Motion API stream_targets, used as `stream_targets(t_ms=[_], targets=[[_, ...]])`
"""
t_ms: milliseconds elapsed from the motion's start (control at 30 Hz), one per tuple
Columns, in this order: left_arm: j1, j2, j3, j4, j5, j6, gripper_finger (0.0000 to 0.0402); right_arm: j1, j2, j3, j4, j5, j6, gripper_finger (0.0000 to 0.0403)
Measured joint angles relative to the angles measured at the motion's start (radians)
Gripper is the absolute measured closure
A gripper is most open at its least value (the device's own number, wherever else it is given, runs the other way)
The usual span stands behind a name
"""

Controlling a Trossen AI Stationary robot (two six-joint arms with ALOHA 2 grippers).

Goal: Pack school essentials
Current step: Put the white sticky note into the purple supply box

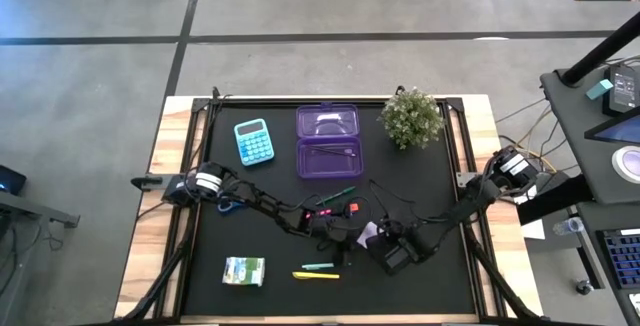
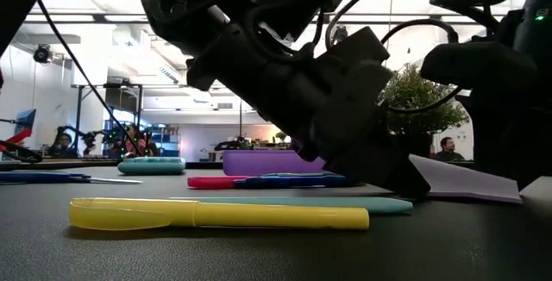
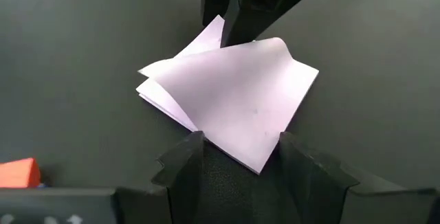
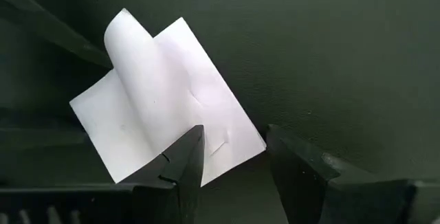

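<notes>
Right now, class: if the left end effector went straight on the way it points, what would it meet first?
The white pad of loose sheets lies directly ahead of the left end effector, a corner already between its open fingers. Beyond it stands the right end effector.

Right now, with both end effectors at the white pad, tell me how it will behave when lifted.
The white pad looks floppy: its top sheet already curls up in both wrist views, so sheets may fan or peel rather than rise together. It seems thin and light, so it will probably slide on the black mat if nudged. Pinching a corner may crease it.
</notes>
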Motion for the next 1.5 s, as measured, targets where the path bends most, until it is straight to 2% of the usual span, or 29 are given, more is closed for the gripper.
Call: stream_targets(t_ms=[133,367,567,767,1000,1167,1267,1433,1500], targets=[[0.004,-0.001,-0.001,0.000,0.010,-0.088,0.0228,0.002,-0.016,0.023,-0.111,-0.034,0.008,0.0255],[0.006,-0.002,-0.002,-0.028,0.012,-0.088,0.0228,0.002,-0.062,0.078,-0.252,-0.043,-0.023,0.0255],[0.006,-0.019,-0.001,-0.054,0.019,-0.081,0.0228,-0.004,-0.064,0.046,-0.257,-0.043,-0.016,0.0255],[0.003,-0.049,-0.004,-0.096,0.029,-0.012,0.0228,-0.006,-0.060,0.017,-0.233,-0.043,-0.002,0.0255],[0.000,-0.046,-0.002,-0.119,0.020,-0.114,0.0228,-0.005,-0.029,0.006,-0.162,-0.045,-0.042,0.0255],[-0.004,-0.042,0.000,-0.117,0.006,-0.115,0.0228,-0.005,0.017,0.004,-0.104,-0.051,-0.069,0.0255],[-0.013,-0.040,-0.001,-0.117,-0.039,-0.021,0.0228,-0.005,0.038,0.005,-0.086,-0.048,-0.064,0.0255],[-0.038,-0.039,-0.001,-0.113,-0.216,0.372,0.0228,-0.005,0.038,0.006,-0.069,-0.047,-0.054,0.0255],[-0.039,-0.039,-0.001,-0.113,-0.247,0.475,0.0228,-0.005,0.038,0.006,-0.066,-0.047,-0.051,0.0255]])
